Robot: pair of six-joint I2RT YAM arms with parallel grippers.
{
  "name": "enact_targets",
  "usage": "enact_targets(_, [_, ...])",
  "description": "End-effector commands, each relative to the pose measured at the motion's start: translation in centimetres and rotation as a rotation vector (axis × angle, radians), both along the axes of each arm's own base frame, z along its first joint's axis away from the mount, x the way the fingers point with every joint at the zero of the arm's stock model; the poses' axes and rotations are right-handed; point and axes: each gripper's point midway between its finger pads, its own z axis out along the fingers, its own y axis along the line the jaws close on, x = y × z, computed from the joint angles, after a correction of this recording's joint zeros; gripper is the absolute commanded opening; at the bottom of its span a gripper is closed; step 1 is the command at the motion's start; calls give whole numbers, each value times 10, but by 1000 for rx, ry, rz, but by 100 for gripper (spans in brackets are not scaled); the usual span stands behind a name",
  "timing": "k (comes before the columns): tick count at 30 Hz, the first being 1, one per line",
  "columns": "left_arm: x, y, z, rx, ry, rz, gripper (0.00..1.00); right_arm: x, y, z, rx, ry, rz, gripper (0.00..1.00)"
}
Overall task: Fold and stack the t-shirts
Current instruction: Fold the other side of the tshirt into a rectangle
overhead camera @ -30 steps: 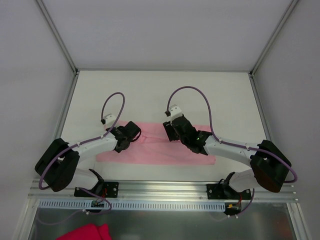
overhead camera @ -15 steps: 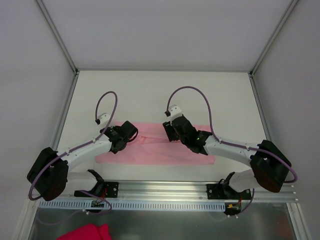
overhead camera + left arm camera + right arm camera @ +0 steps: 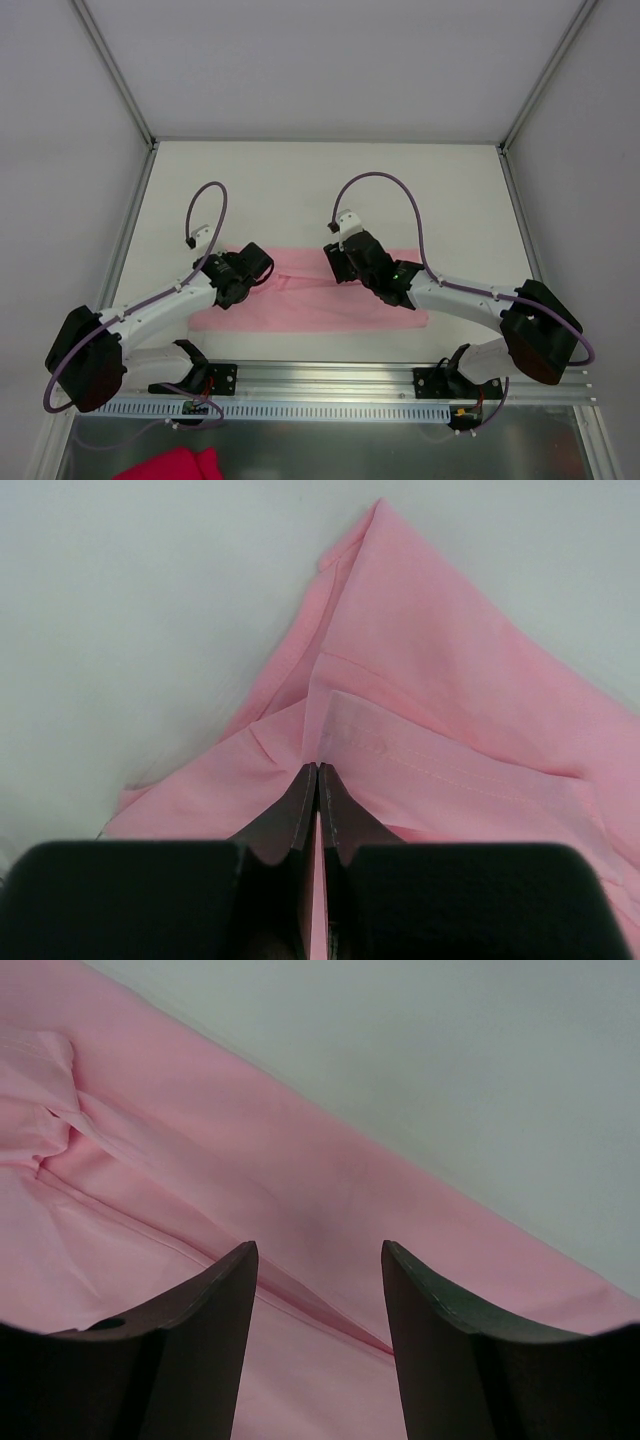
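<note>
The pale pink t-shirt (image 3: 320, 305) lies folded into a long flat band across the near middle of the table. My left gripper (image 3: 262, 264) is at the band's upper left part, shut on a fold of the t-shirt (image 3: 450, 710). Pink fabric shows between its closed fingertips (image 3: 318, 770) and wrinkles run up to them. My right gripper (image 3: 334, 262) is open and empty just above the band's far edge, right of centre. In the right wrist view its fingers (image 3: 318, 1255) straddle a crease in the t-shirt (image 3: 200, 1160).
White table (image 3: 320, 190) with metal frame posts at the back corners and white walls around. A deep magenta cloth (image 3: 172, 465) lies below the front rail (image 3: 320, 375), outside the work area. Bare table lies beyond the shirt.
My left arm has swung to the left and its gripper has shifted slightly left while holding the fabric. The right gripper has barely moved.
</note>
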Motion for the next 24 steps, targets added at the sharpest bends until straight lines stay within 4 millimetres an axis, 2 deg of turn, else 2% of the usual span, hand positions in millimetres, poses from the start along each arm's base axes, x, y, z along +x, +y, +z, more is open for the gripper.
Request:
enact_targets(1, [8,3,25,24,-69,27,0,9,15,24,73,-35,5,56])
enact_targets(10, [28,-7,56,36,-110,6,0,4,18,26,89,-26,34,56])
enact_targets(16, [19,-6,38,12,-92,-8,0,3,13,21,76,-31,24,56])
enact_targets(24, [-1,6,17,23,-24,10,0,6,18,18,75,-24,26,56])
